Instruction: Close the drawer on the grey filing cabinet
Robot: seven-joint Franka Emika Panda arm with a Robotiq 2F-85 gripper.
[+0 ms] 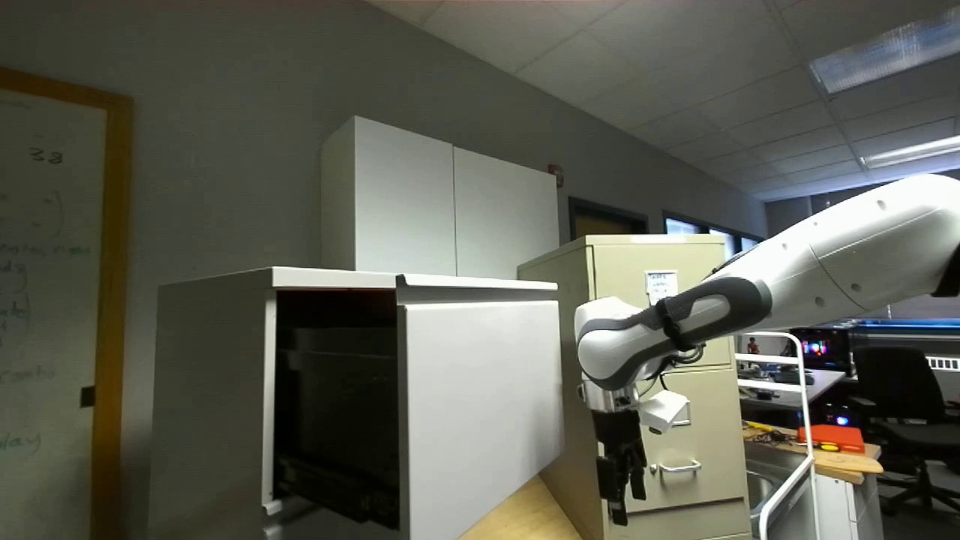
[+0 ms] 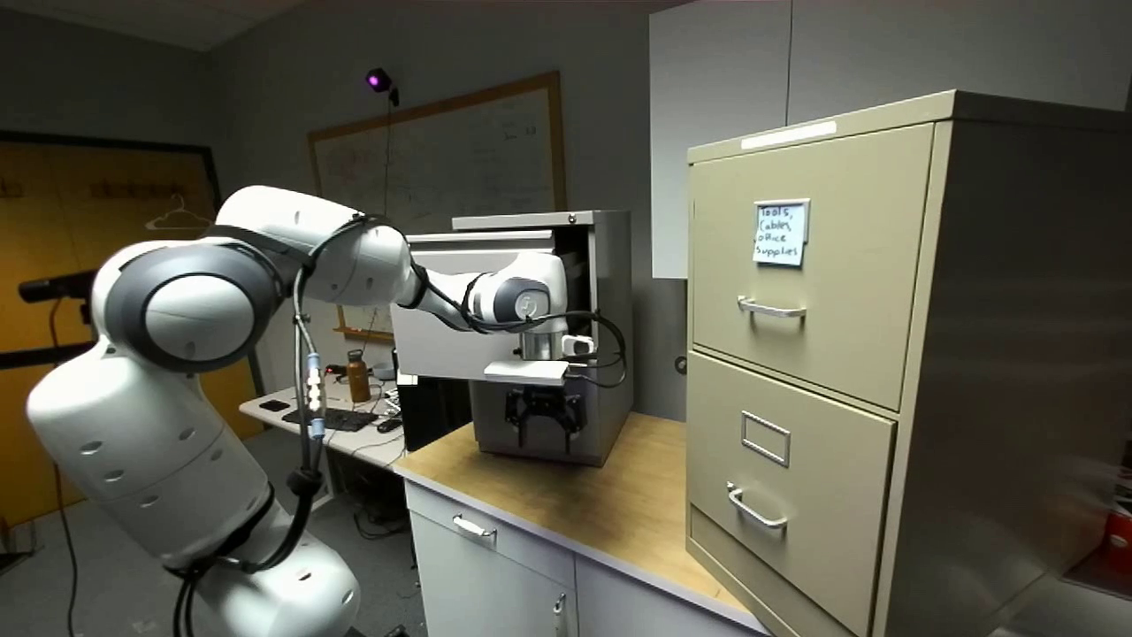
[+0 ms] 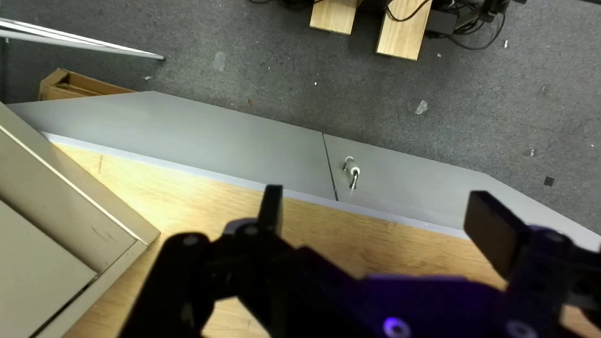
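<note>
The grey filing cabinet (image 1: pixel 210 390) stands on a wooden counter and also shows in an exterior view (image 2: pixel 610 310). Its drawer is pulled well out, with its plain front (image 1: pixel 480 397) standing away from the cabinet and the dark inside visible; the front also shows in an exterior view (image 2: pixel 438 345), partly behind the arm. My gripper (image 1: pixel 628 501) points down, empty, to the side of the drawer front. In an exterior view the gripper (image 2: pixel 544 433) hangs lower than the drawer's bottom edge. The wrist view shows its fingers (image 3: pixel 375 202) spread apart; drawer and grey cabinet are out of view there.
A beige cabinet (image 2: pixel 796 292) with handled drawers stands close by and also shows in the wrist view (image 3: pixel 47 263). The wooden counter (image 2: pixel 566 504) lies below my gripper. A white cupboard (image 1: pixel 405 202) hangs behind. A desk with a bottle (image 2: pixel 358 376) stands beyond the arm.
</note>
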